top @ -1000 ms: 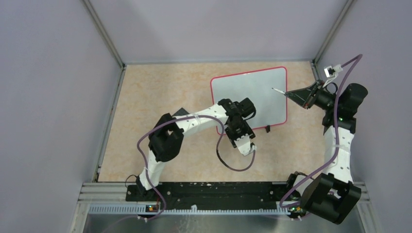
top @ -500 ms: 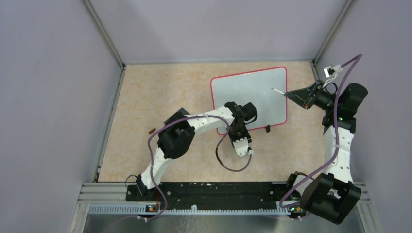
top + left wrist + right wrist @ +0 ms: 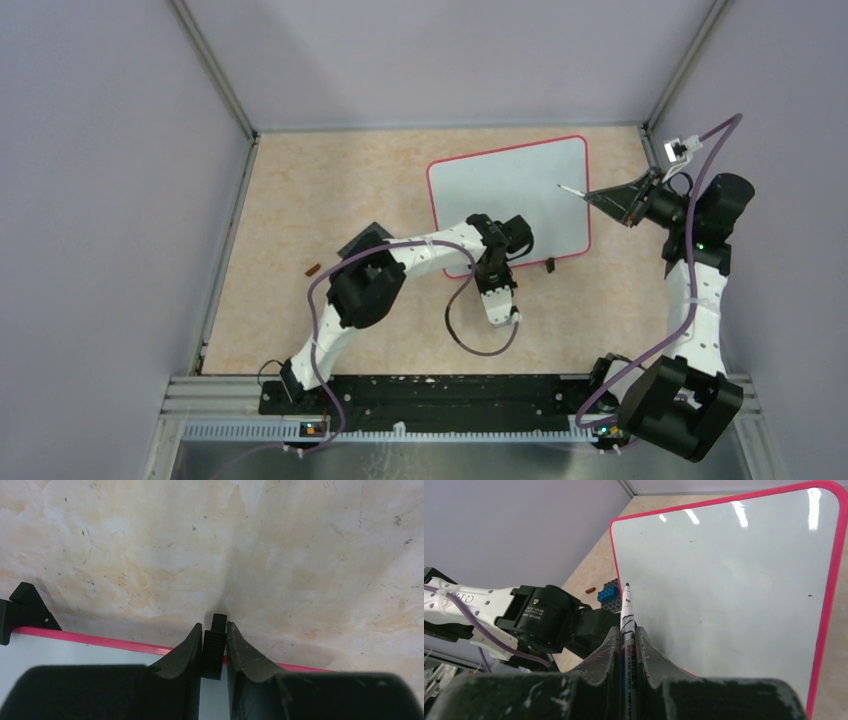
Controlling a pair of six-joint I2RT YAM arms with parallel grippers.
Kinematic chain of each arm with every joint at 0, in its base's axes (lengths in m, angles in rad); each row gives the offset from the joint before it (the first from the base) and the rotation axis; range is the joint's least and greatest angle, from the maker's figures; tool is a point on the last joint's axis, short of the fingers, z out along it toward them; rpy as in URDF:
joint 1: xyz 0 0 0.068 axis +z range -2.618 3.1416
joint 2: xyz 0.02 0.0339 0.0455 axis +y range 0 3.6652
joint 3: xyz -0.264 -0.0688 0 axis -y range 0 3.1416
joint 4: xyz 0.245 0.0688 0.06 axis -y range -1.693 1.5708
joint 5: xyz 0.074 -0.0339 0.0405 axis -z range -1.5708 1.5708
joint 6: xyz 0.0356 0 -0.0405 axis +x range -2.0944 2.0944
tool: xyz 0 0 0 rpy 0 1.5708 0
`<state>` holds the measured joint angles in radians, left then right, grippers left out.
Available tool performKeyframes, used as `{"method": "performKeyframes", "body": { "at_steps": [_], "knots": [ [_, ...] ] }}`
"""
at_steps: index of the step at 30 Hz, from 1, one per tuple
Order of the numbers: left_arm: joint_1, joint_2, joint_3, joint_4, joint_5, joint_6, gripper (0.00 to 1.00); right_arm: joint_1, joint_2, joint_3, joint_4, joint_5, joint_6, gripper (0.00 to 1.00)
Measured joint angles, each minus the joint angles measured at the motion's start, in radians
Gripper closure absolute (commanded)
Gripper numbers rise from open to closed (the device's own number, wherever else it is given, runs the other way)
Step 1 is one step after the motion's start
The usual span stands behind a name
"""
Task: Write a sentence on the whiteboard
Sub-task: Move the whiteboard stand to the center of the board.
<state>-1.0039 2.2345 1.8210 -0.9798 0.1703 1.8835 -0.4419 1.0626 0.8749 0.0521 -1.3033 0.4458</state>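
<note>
The whiteboard (image 3: 510, 195), glossy white with a thin red-pink frame, lies at the table's back right. No written sentence shows on it; its surface (image 3: 734, 580) is blank apart from tiny specks. My left gripper (image 3: 489, 263) is at the board's near edge, shut on one small black foot (image 3: 215, 642) of the board. The other foot (image 3: 25, 611) shows to the right. My right gripper (image 3: 618, 201) is shut on a white marker (image 3: 628, 615), uncapped, with its tip (image 3: 562, 186) over the board's right part.
A blue-and-black eraser block (image 3: 608, 593) lies left of the board, partly behind my left arm (image 3: 420, 255). A small brown cap (image 3: 312, 268) lies on the beige tabletop further left. Grey walls close the back and both sides.
My left arm came down and its gripper closed at the board's near edge. The board shifted slightly to the left. The brown cap came into view. The right arm barely moved.
</note>
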Motion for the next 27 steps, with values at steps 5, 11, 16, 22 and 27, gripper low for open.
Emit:
{"method": "performKeyframes", "body": {
  "at_steps": [5,11,16,22,27],
  "knots": [
    [-0.016,-0.004,-0.016,0.013,-0.030,-0.021,0.95,0.000,0.000,0.000,0.000,-0.001,0.000,1.00],
    [-0.044,-0.005,-0.022,0.002,-0.082,-0.074,1.00,0.000,0.000,0.000,0.002,-0.002,0.001,1.00],
    [-0.082,-0.005,-0.021,-0.043,-0.131,-0.166,1.00,0.000,0.000,0.000,0.013,-0.014,0.005,1.00],
    [-0.129,0.002,0.004,-0.169,-0.140,-0.312,1.00,0.000,-0.005,-0.017,0.031,-0.032,0.020,1.00],
    [-0.158,0.005,0.005,-0.237,-0.139,-0.423,1.00,0.000,-0.012,-0.018,0.033,-0.039,0.023,1.00]
  ]
}}
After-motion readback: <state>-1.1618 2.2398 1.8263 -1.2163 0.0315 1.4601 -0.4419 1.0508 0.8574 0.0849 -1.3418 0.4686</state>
